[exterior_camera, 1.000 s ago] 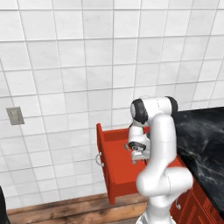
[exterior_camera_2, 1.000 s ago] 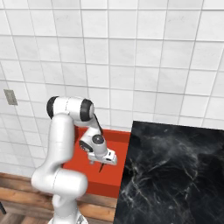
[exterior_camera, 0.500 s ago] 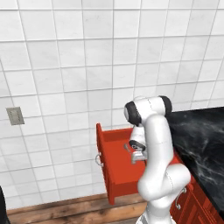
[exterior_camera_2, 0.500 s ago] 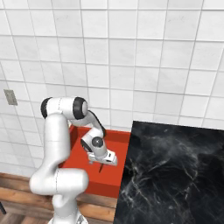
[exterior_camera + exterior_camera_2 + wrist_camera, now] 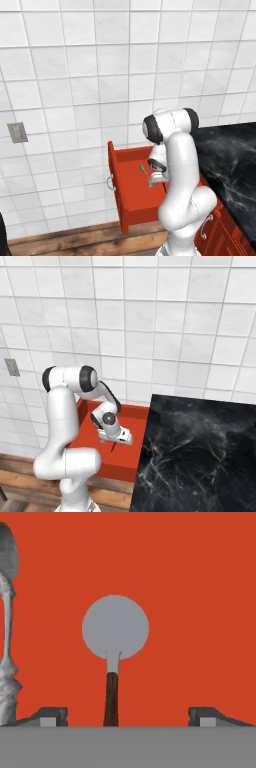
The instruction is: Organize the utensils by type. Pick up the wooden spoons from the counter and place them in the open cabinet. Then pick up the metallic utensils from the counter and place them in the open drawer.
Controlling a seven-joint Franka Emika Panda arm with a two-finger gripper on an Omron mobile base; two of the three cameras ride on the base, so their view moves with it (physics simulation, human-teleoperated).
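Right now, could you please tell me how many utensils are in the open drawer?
2. One with a round grey head and dark handle shows over the drawer floor between the open gripper's fingertips; a silver-grey one runs along the hand view's left edge. Others may be hidden.

White arm bent low, gripper hung over the open red drawer, black veined worktop just beside it, tiled wall behind

End effector wide open above the open drawer, metal utensil lying beneath fingertips
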